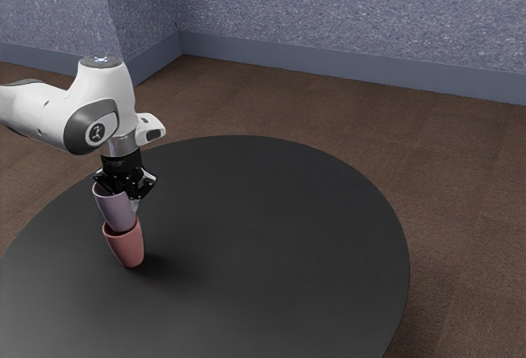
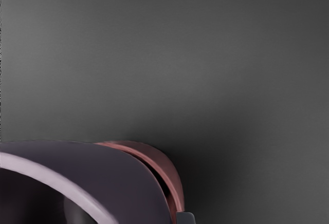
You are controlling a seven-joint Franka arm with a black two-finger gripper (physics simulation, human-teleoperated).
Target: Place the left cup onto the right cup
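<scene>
Lower left of the exterior view: black gripper [image 1: 125, 187] clamped on the rim wall of the lilac cup [image 1: 113, 210], fingers pressing it from two sides. Smooth, matte, tapered; tilted, with the mouth leaning toward the frame's left. Nested by its narrow end into the mouth of the pink cup [image 1: 126, 248], same tapered shape, glossless, likewise tilted, its small base down on the table [image 1: 271, 235] with a soft shadow beside it. Round, flat, dark charcoal top, faintly sheened. Glossy white arm [image 1: 57, 116] with grey joint caps entering from the left edge. Coarse brown carpet [image 1: 460, 153] around; speckled blue-grey wall [image 1: 329, 5] across the top. In the wrist view, just under the hand: broad curved lilac rim [image 2: 103, 178], pale edge and dark hollow, with a thin pink arc [image 2: 164, 170] hugging its outer side.
</scene>
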